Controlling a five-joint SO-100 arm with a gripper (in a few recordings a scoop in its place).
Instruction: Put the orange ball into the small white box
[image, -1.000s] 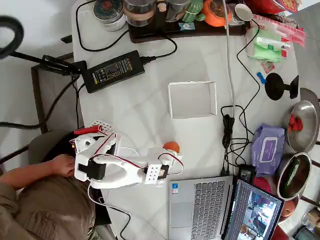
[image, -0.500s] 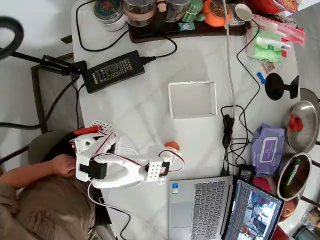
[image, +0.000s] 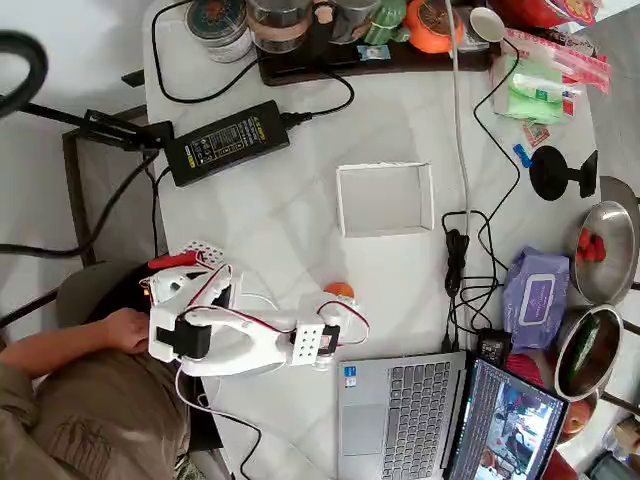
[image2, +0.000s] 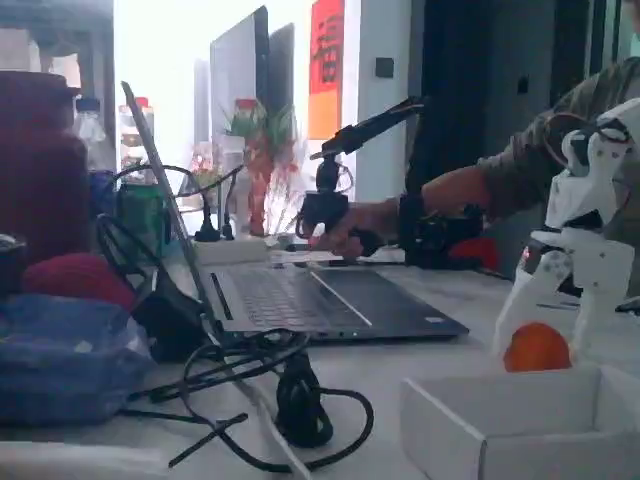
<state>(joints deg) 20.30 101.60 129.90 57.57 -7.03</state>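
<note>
Overhead view
- small white box: seen at frame centre, upright on the white table; nothing is seen inside.
- orange ball: lower centre, below and left of the box, well apart from it; partly covered by the gripper tip.
- gripper: white, at the end of the arm reaching right from lower left; placed at the ball. Jaw gap is hidden from above, so grip cannot be told here.
- power adapter: black, upper left of the box.
- laptop: bottom centre, just below the gripper.
- steel bowls: right edge, red and green items seen inside.
- wipes pack: purple, lower right.

Fixed view
- small white box: lower right foreground, seen side-on; interior is hidden by the near wall.
- orange ball: behind the box's rim, between the white fingers, close to the table surface.
- gripper: narrowly set around the ball; firm contact cannot be confirmed.
- laptop: open, centre.
- cable tangle: black, foreground.
</note>
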